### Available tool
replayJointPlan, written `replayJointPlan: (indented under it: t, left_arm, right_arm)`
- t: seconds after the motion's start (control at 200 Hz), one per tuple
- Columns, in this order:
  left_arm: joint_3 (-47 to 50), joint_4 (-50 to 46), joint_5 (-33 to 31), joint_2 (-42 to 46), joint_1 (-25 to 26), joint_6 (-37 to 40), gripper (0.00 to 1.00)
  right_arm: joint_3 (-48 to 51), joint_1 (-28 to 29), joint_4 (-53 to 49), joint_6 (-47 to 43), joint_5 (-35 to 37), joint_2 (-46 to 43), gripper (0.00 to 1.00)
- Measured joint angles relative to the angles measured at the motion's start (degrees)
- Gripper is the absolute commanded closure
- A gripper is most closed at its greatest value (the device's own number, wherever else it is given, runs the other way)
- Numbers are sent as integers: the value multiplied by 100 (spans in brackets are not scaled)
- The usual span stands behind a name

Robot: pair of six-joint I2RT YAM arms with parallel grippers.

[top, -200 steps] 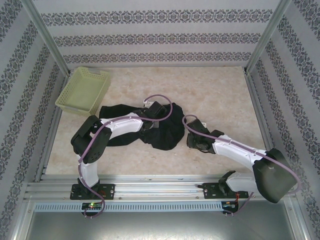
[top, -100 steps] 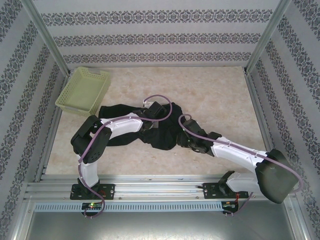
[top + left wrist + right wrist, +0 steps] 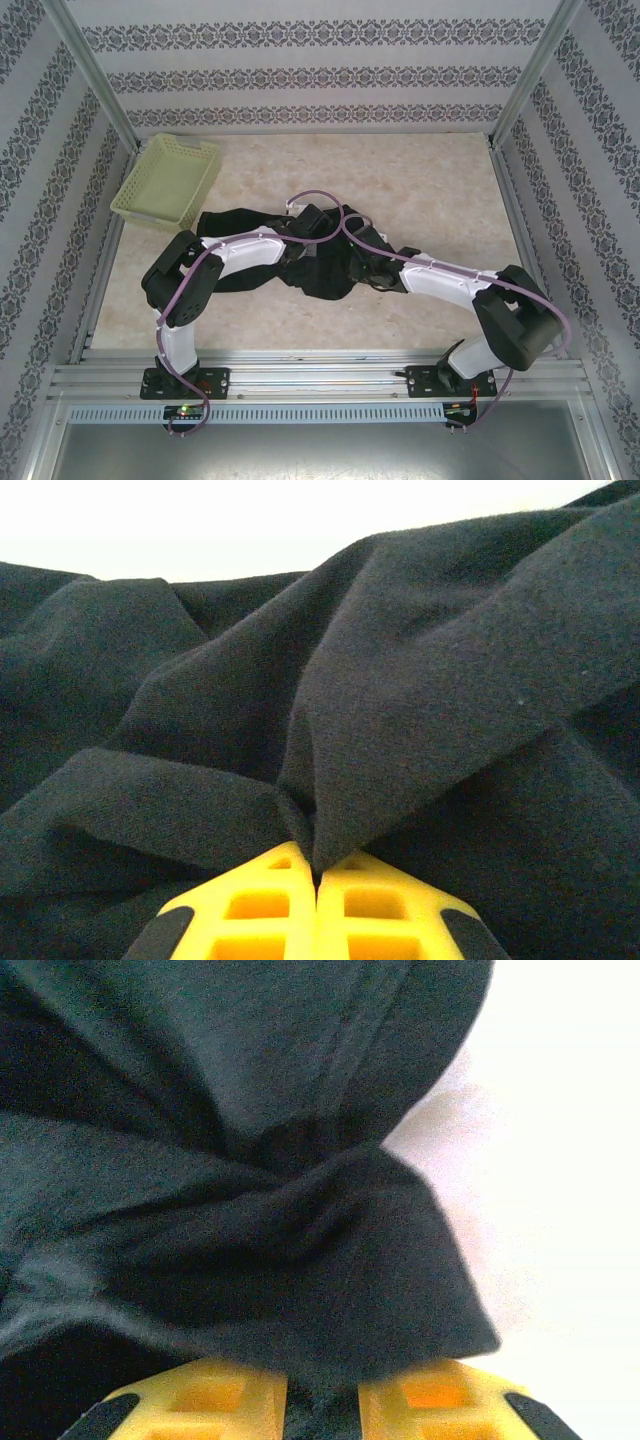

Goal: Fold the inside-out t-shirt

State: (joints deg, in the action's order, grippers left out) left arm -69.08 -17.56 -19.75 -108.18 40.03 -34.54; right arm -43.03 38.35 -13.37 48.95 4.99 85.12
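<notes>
The black t-shirt lies crumpled in a heap in the middle of the table, one part trailing left. My left gripper sits on top of the heap. In the left wrist view its yellow fingers are shut on a raised fold of the black fabric. My right gripper is pushed into the heap's right side. In the right wrist view a bunch of the shirt drapes over its fingertips and fills the narrow gap between them. The white tag is hidden.
A pale yellow-green lattice basket stands at the back left corner, just beyond the shirt's left end. Bare beige tabletop spreads behind and to the right of the heap. Metal frame rails run along the near edge.
My right arm has swung left from the bare table into the shirt's right side, and its gripper now has fabric in it. The left arm and its hold have not moved.
</notes>
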Motion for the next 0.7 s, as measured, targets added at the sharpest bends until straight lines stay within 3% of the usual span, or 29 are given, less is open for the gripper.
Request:
replayJointPlan:
  t: [0.335,0.63,0.699]
  left_arm:
    - [61,39,11,0,0,-2,100]
    - [72,37,-7,0,4,-2,100]
    - [72,35,-28,0,9,-4,100]
  right_arm:
    - [-118,-76,164,87,76,514,69]
    - [-278,-111,164,52,332,739,100]
    - [-275,-105,109,11,446,704,100]
